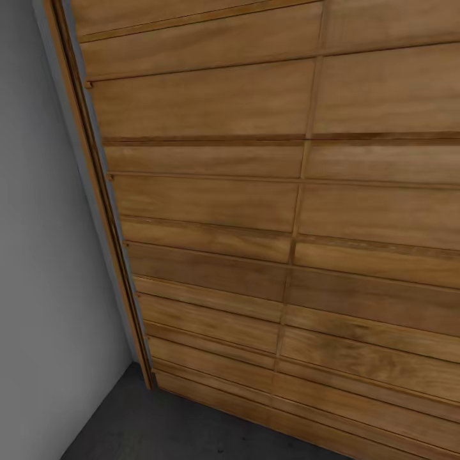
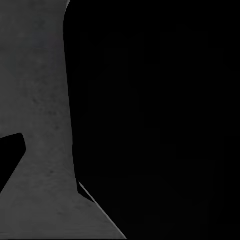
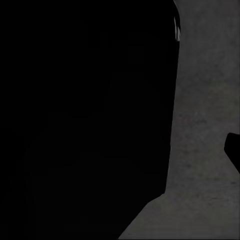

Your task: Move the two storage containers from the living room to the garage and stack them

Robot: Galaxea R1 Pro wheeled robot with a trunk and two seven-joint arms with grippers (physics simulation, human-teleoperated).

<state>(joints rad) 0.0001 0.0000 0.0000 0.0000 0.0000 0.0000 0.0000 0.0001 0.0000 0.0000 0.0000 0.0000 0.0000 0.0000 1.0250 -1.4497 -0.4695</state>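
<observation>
I am in the garage, facing its wide door of horizontal wooden panels [image 1: 287, 223] from close up. A strip of the dark grey concrete floor [image 1: 160, 428] runs along the door's foot. The two storage containers and the living room are out of view. In the left wrist view a large black shape [image 2: 150, 110] covers most of the picture, with mottled floor [image 2: 40, 100] beside it and a small dark tip [image 2: 10, 155] at the edge. The right wrist view has a similar black mass [image 3: 85, 110], floor [image 3: 205, 100] and a dark tip [image 3: 234, 150]. Neither view lets me read the jaws.
A plain white-grey wall [image 1: 45, 287] meets the door frame [image 1: 108, 223] at the left, forming a corner. The door stands shut right in front of me.
</observation>
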